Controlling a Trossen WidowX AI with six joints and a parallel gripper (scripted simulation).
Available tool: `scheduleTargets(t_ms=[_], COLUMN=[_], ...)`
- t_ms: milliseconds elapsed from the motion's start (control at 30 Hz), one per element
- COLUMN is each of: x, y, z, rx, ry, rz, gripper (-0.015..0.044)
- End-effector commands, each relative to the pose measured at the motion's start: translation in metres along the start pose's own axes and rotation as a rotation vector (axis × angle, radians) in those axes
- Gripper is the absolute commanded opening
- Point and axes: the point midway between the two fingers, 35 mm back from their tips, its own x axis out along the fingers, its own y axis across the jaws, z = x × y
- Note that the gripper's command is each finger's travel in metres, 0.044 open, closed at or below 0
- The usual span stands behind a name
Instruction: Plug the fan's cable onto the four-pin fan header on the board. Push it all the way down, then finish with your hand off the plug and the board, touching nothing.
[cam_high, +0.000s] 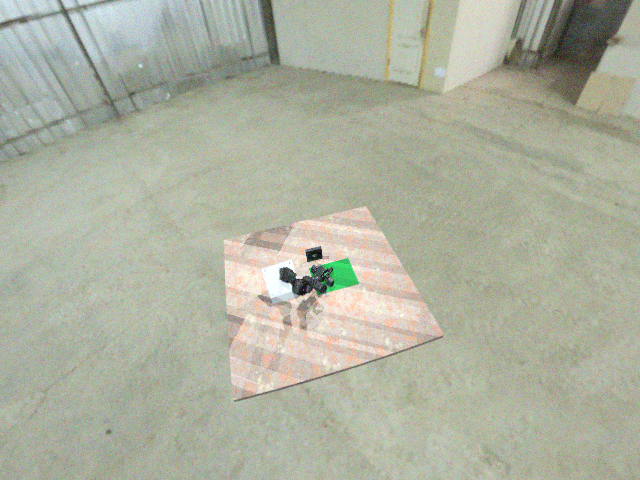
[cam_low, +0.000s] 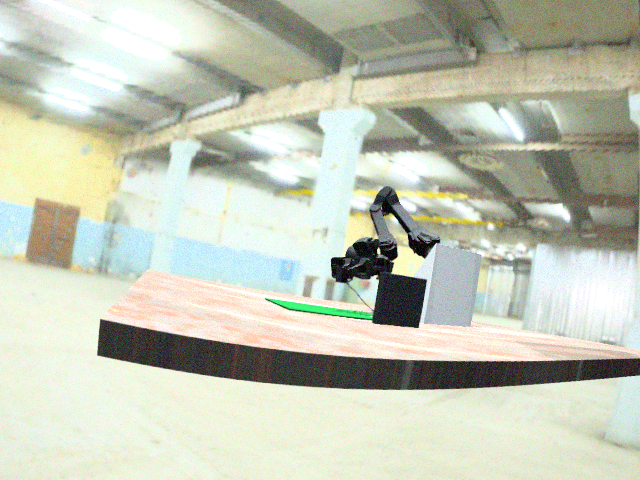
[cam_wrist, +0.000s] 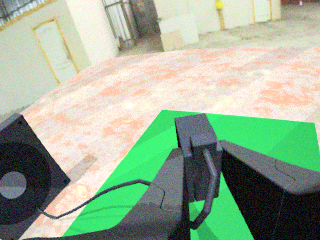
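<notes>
My gripper is shut on the dark plug of the fan's cable, its fingers on either side. The plug is held above the green board. In the wrist view the gripper looks out at a shallow angle across the board. The thin dark cable runs from the plug to the black fan, which stands upright beside the board. A loop of cable hangs by the plug. I cannot make out the four-pin header in any view.
A white-grey block stands at the arm's base, near the fan. The fan is left of the gripper in the wrist view. Everything stands on a pink mottled table top, whose edges show in the top and exterior views.
</notes>
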Motion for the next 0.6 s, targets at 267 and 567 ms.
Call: scheduleTargets(t_ms=[267, 567], x=[-0.0114, -0.0099], y=[-0.0017, -0.0012], z=[0.0085, 0.0097], rx=[-0.073, -0.056], ry=[-0.06, -0.047], rz=[-0.043, -0.035], gripper=[0.0, 0.0])
